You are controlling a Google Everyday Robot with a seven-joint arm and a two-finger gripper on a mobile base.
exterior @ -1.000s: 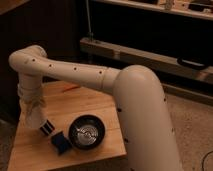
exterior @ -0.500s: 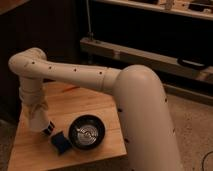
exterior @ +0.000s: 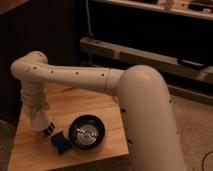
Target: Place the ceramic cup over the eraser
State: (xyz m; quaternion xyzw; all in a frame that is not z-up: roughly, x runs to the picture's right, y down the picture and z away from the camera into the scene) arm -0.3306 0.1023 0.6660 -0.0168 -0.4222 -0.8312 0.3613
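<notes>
Ceramic cup, small, plain, white and tapered (exterior: 41, 123), sits at the low end of the robot's arm, over the left part of the light wooden table (exterior: 95, 107). It merges with the pale wrist above it, so its outline is hard to separate. The gripper (exterior: 39, 115) is down at that same spot, well above the tabletop near the left edge, and it is shut.

Just beside the cup's lower right edge lies the small black rectangular eraser with white stripes (exterior: 48, 130). It looks to be touching the cup or nearly so, and it is partly hidden by the cup. A little further right and nearer the front edge lies a blue sponge-like pad (exterior: 60, 143). Close beside that stands a round black pan with a shiny metal centre (exterior: 86, 132), near the front of the table.

The thick white robot arm (exterior: 145, 110) rises at the right, bends across the table and drops down at the elbow on the left. A thin orange-red stick (exterior: 66, 90) lies on the wood behind the arm.
</notes>
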